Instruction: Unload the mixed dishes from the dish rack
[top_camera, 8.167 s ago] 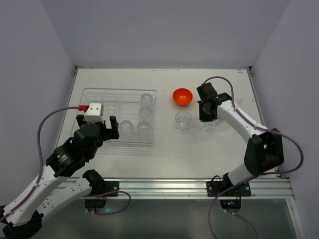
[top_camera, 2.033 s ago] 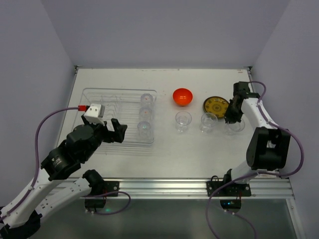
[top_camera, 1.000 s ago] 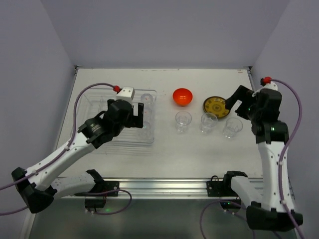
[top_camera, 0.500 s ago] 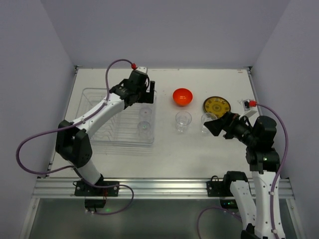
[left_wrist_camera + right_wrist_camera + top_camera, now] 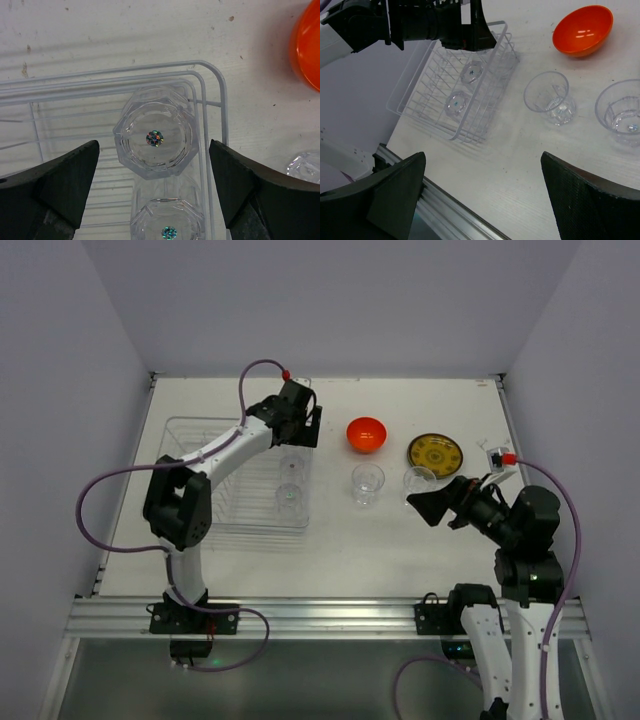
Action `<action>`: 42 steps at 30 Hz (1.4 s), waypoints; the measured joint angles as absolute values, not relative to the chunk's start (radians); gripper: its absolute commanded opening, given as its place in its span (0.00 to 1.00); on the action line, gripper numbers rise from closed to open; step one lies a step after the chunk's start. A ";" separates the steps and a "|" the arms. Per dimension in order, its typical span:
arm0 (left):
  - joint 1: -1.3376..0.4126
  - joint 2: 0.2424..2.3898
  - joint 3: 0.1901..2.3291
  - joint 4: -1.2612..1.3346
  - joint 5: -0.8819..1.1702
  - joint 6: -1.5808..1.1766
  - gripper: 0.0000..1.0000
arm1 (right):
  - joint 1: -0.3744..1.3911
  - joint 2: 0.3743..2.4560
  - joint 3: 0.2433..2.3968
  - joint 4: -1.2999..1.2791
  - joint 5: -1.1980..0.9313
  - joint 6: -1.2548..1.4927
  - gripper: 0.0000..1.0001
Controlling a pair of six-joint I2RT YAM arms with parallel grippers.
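The clear dish rack (image 5: 205,475) stands at the table's left with upturned clear glasses along its right side. My left gripper (image 5: 298,434) hangs open over the rack's far right corner. In the left wrist view its fingers straddle the corner glass (image 5: 155,137) without touching it, and a second glass (image 5: 167,222) sits just nearer. My right gripper (image 5: 440,502) is open and empty, raised above the near right of the table. The orange bowl (image 5: 367,434), a yellow patterned plate (image 5: 434,452) and upright glasses (image 5: 368,483) stand on the table outside the rack.
The rack's wire rim (image 5: 216,100) runs close beside the corner glass. In the right wrist view the left arm (image 5: 420,22) reaches over the rack (image 5: 422,92), with two upright glasses (image 5: 550,97) and the bowl (image 5: 582,30) to its right. A metal rail (image 5: 320,615) edges the near side.
My left arm has swung from the rack's near left to its far right corner, over the glass. My right arm has lifted, its gripper still near the plate and glasses.
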State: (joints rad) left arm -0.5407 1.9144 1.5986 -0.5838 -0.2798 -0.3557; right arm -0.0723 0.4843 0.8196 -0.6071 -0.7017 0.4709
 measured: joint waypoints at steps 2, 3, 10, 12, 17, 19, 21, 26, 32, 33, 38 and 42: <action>-0.541 1.914 1.599 -0.576 -0.281 -0.358 0.93 | -0.072 0.476 0.818 -0.607 -0.703 0.471 0.99; -0.541 1.915 1.599 -0.570 -0.281 -0.358 0.93 | -0.072 0.475 0.818 -0.607 -0.704 0.471 0.99; -0.540 1.917 1.589 -0.554 -0.290 -0.379 0.87 | -0.072 0.475 0.806 -0.606 -0.710 0.471 0.99; -0.539 1.925 1.589 -0.550 -0.297 -0.384 0.86 | -0.072 0.475 0.802 -0.605 -0.715 0.471 0.99; -0.538 1.957 1.589 -0.540 -0.317 -0.409 0.80 | -0.072 0.475 0.796 -0.605 -0.725 0.471 0.99; -0.538 1.966 1.587 -0.538 -0.324 -0.421 0.75 | -0.072 0.475 0.796 -0.605 -0.726 0.471 0.99; -0.538 1.967 1.579 -0.533 -0.337 -0.439 0.70 | -0.072 0.475 0.794 -0.604 -0.726 0.471 0.99; -0.538 1.967 1.575 -0.531 -0.368 -0.488 0.52 | -0.072 0.475 0.793 -0.604 -0.726 0.471 0.99; -0.535 1.969 1.574 -0.529 -0.400 -0.526 0.13 | -0.072 0.475 0.792 -0.604 -0.726 0.471 0.99; -0.533 1.971 1.574 -0.528 -0.404 -0.533 0.08 | -0.072 0.475 0.792 -0.604 -0.726 0.471 0.99; -0.507 1.975 1.575 -0.517 -0.428 -0.559 0.00 | -0.072 0.476 0.792 -0.604 -0.726 0.471 0.99; -0.477 1.980 1.579 -0.511 -0.438 -0.565 0.00 | -0.072 0.476 0.788 -0.602 -0.726 0.471 0.99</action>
